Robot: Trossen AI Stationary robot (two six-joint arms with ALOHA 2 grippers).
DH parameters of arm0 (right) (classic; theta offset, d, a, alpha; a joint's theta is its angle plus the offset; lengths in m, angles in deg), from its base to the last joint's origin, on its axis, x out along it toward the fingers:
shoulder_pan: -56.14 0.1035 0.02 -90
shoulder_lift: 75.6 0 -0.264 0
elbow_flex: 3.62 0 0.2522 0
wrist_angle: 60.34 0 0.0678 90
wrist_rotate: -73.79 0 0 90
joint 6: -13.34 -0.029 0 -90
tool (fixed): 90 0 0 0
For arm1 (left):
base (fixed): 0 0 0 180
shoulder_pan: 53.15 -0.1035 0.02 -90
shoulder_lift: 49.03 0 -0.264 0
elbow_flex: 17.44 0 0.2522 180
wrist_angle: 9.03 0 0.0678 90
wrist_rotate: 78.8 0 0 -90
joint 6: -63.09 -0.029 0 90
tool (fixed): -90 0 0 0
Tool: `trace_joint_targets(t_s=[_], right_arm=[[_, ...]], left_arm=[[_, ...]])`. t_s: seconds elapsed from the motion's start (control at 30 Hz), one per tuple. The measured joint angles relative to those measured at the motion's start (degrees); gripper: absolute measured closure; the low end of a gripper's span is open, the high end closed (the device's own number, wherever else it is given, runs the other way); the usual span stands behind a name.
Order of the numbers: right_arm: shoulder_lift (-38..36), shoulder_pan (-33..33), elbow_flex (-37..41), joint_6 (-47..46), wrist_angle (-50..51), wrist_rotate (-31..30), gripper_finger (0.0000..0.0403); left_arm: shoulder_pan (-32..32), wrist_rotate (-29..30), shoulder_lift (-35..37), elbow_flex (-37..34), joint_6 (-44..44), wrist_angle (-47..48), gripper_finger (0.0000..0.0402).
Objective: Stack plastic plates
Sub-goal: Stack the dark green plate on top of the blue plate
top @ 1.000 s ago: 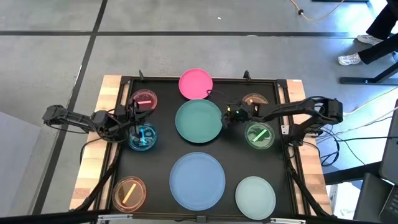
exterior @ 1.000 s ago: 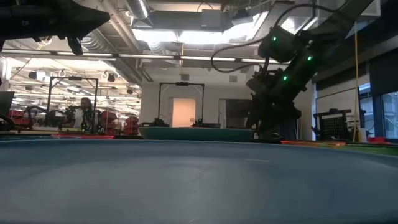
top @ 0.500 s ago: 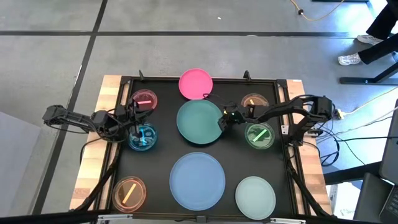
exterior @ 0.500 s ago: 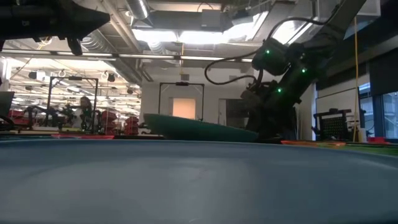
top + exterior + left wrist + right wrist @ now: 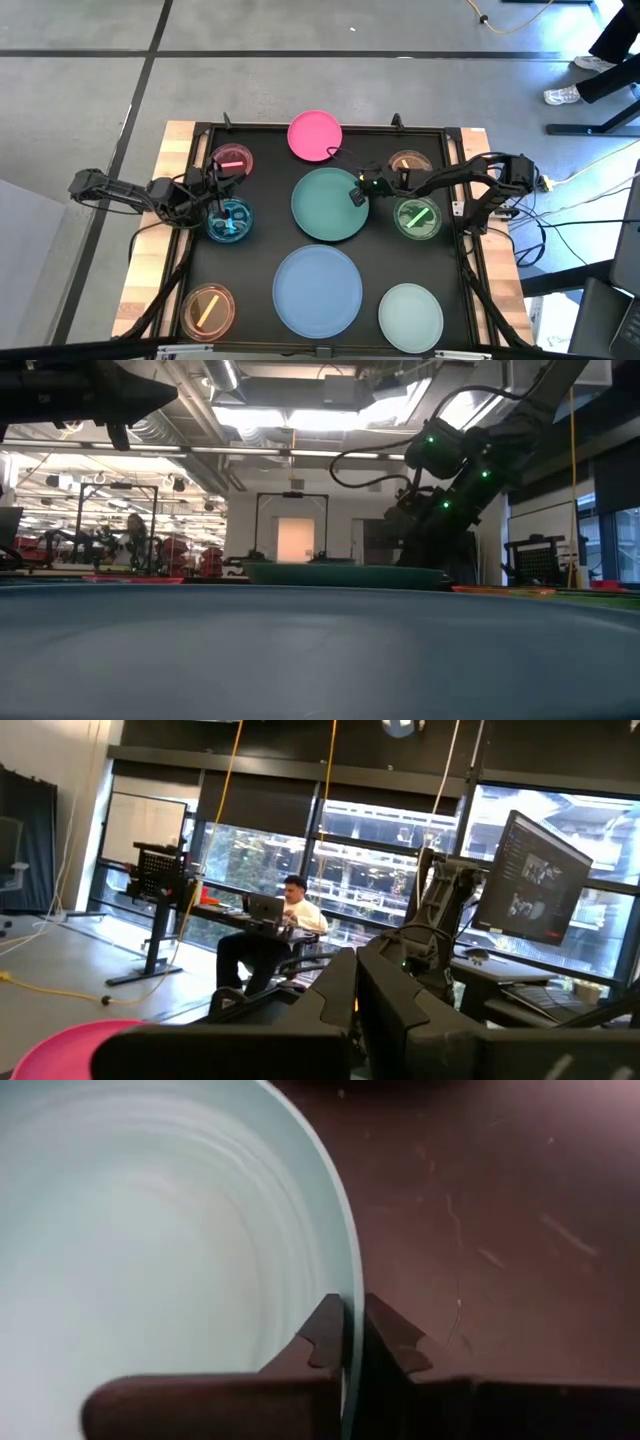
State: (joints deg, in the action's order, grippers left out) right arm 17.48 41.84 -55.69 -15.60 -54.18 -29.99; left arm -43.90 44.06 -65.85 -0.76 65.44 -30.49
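A seated person (image 5: 285, 925) at a desk; monitor (image 5: 535, 885) nearby.

We see a black table mat (image 5: 255, 265) framed by pale wood edges (image 5: 150, 250). On it lie 4 large plates: a pink plate (image 5: 314, 134), a teal plate (image 5: 328, 205), a light blue plate (image 5: 317, 290) and a pale mint plate (image 5: 410, 314). Of the small translucent ones, we count 1 pink with a pink stick mark (image 5: 231, 160), 1 blue (image 5: 229, 220), 1 orange with a yellow mark (image 5: 208, 310), 1 green with a bright green mark (image 5: 418, 217) and 1 brownish (image 5: 409, 162). Both arms are dark, and the right gripper (image 5: 356, 195) carries green lights. In its wrist view the teal plate's rim (image 5: 345, 1270) looks pale, almost white.
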Motion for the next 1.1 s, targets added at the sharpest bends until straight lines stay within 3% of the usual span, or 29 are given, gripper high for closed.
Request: trace_joint_targets(t_s=[0.27, 0.43, 0.57, 0.9, 1.1], right_arm=[[-7.33, 0.0, 0.04, 3.29, -1.09, 1.98, 0.04], [-13.93, 0.82, 0.04, 3.51, -1.55, 9.67, 0.0401], [-16.49, 4.48, 0.04, 2.21, -2.6, 11.95, 0.0401], [-12.14, 18.96, 0.04, 0.75, -7.68, 12.7, 0.0401], [-5.17, 25.76, 0.02, 0.75, -13.84, 9.2, 0.0399]], left_arm=[[0.0, 0.04, 0.0, -0.02, 0.0, 0.04, 0.0395], [0.0, 0.19, 0.0, -0.02, -0.02, 0.07, 0.0395], [-0.01, 0.68, 0.0, -0.02, 0.0, 0.04, 0.0395], [-0.02, 0.72, 0.0, -0.04, 0.0, 0.02, 0.0395], [0.0, 0.74, 0.0, -0.04, 0.0, 0.02, 0.0395]])
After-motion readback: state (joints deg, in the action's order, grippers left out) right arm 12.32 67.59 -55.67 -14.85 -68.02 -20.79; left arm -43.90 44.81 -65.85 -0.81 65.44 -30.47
